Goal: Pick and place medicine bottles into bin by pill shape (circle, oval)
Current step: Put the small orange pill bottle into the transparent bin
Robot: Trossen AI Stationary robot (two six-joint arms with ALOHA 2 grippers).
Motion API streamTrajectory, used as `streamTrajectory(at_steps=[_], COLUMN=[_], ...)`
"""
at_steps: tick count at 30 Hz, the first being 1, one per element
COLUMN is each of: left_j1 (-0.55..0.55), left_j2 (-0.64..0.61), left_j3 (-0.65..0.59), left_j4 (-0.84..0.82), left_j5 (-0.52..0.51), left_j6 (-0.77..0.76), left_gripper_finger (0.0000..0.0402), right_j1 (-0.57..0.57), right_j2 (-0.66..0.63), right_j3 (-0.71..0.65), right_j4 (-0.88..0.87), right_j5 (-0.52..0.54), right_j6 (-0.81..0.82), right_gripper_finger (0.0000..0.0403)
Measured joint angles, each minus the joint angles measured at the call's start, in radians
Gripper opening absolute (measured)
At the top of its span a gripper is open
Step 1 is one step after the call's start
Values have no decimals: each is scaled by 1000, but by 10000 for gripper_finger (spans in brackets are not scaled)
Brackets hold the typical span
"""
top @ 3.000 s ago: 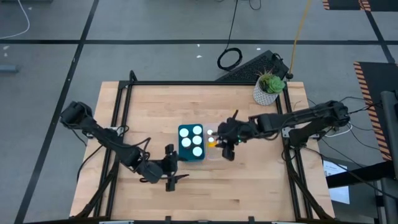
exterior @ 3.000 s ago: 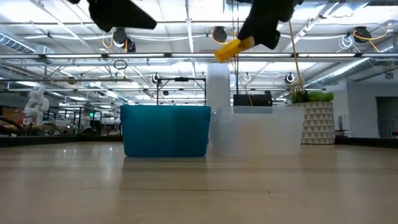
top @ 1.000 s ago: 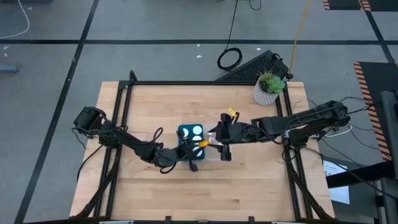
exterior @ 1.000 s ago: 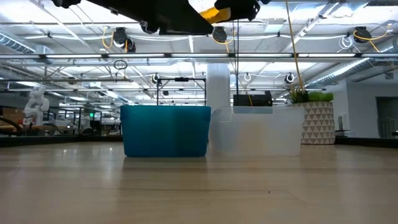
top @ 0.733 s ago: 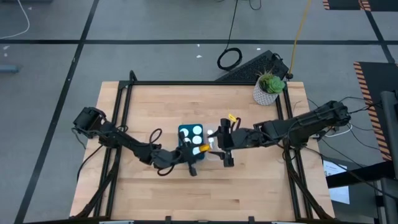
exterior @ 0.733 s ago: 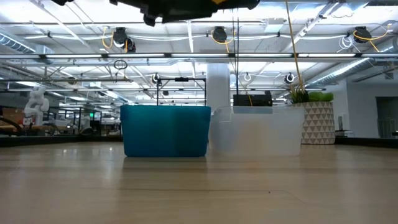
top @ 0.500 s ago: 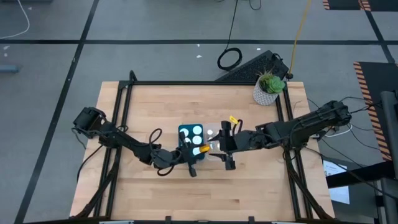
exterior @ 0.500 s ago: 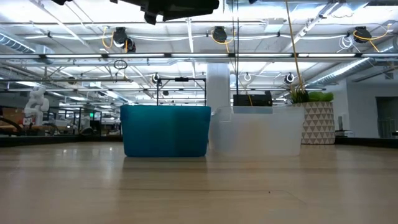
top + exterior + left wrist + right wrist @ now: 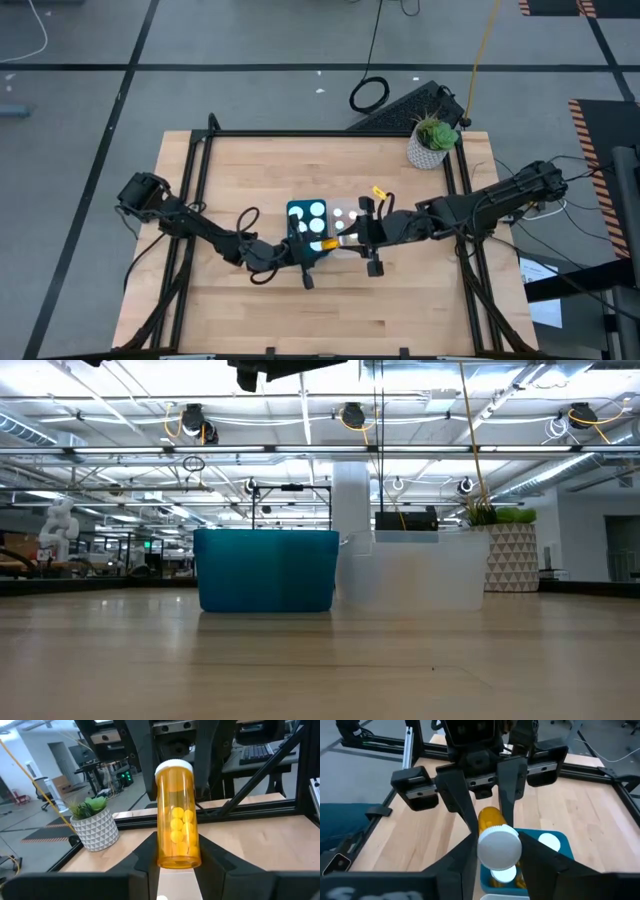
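My left gripper (image 9: pixel 177 842) was clamped on the lower body of an amber medicine bottle (image 9: pixel 175 815), held in the air over the near edge of the teal bin (image 9: pixel 290 225). My right gripper (image 9: pixel 499 847) sat at the cap end; I could not tell its grip. The pills looked round. Advice: confirm a firm left hold, clear the right gripper, centre over the circle bin, then lower and release.

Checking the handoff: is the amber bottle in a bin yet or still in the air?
In the air. The amber bottle sits between the left gripper fingers, facing the right gripper, above the teal bin.
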Motion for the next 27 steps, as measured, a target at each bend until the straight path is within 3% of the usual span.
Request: streamTrajectory(at_steps=[14, 21, 27], left_j1=[0, -17, -47], left_j2=[0, -42, -119], left_j3=[0, 0, 1], left_j4=[-10, -135, -361], left_j5=[1, -36, -40], left_j6=[7, -71, -149], left_gripper_finger=[114, 219, 296], right_j1=[-1, 0, 0], right_j2=[0, 1, 1], right_j3=[0, 0, 0], right_j4=[8, 4, -51], right_j5=[-20, -27, -26], right_j6=[22, 73, 169], right_gripper_finger=[120, 120, 120])
